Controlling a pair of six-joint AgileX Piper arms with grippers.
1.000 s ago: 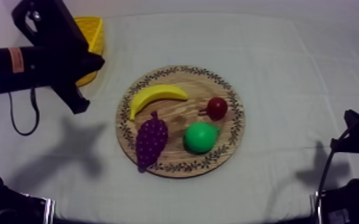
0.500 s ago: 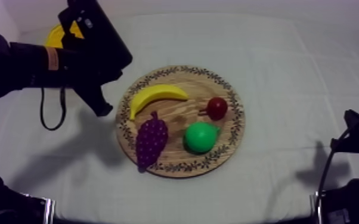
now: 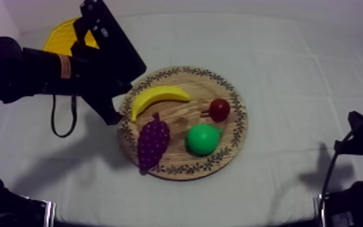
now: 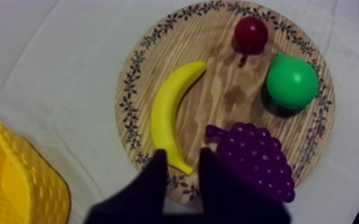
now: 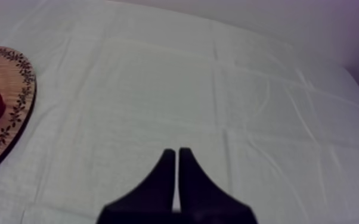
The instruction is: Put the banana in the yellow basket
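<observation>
The banana [image 3: 158, 96] lies at ten o'clock on the wooden board [image 3: 235, 142], free of the grapes [image 3: 152, 140]. The left end effector [image 4: 183, 158] hovers over its end, spread apart to straddle it (the yellow basket [image 3: 60, 36] sits close by); the right end effector [image 5: 176, 152], pressed together on nothing, idles over the surface [image 5: 247, 89].

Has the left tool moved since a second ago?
Yes: the left tool moved lower over the edge of the wooden board, near the banana.
</observation>
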